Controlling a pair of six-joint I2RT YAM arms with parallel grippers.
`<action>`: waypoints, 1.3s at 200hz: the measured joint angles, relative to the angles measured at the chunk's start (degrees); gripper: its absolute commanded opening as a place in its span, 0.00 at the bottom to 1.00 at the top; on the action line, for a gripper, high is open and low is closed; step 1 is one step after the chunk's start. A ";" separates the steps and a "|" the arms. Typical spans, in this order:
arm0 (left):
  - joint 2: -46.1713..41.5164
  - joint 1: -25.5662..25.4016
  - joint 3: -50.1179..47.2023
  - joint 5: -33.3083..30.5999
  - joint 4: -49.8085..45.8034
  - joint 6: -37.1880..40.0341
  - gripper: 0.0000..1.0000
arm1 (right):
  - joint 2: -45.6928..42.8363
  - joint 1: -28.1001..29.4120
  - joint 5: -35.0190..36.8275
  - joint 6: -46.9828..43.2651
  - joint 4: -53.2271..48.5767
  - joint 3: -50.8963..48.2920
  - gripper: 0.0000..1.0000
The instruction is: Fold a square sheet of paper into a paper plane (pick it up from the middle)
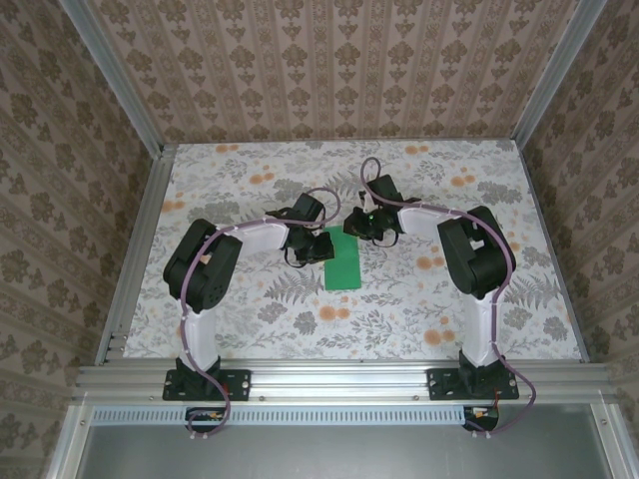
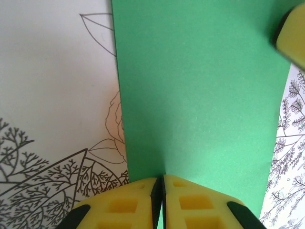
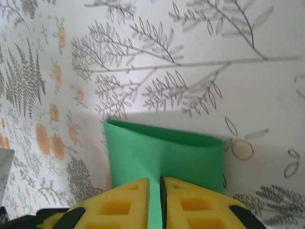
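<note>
One folded square sheet of paper [image 1: 342, 261] runs lengthwise near-to-far.

No text, label, brand, number or sign can be read in any view. The square sheet of paper [image 1: 341, 261] is plain green. The tablecloth [image 1: 250, 309] and the walls [image 1: 329, 70] carry only flower and leaf patterns.

You see the square sheet of paper [image 1: 342, 263], bright green, doubled over into a narrow rectangle near the centre of the table [image 1: 250, 329], long sides running 12 to 6 o'clock, its fold rounded, not pressed flat.
</note>
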 measured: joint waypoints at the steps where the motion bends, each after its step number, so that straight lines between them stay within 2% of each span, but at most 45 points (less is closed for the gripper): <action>1: 0.00 0.00 0.00 0.00 0.00 0.00 0.14 | 0.04 0.00 0.04 0.00 0.00 0.07 0.17; 105: 0.02 -0.20 -0.11 -0.02 0.66 0.02 0.14 | 2.93 -0.74 2.84 0.98 -0.50 1.86 0.17; 173: 0.17 -0.28 -0.28 0.04 1.62 0.15 0.14 | 3.23 -4.35 4.81 0.61 -0.52 3.93 0.17; 208: 0.17 -0.28 -0.24 0.04 1.55 0.24 0.14 | -2.01 -4.07 2.47 0.20 -0.02 -0.48 0.18; 260: 0.20 -0.33 0.09 -0.04 1.07 0.46 0.14 | -9.70 -0.24 -2.99 -0.81 -0.13 -8.07 0.17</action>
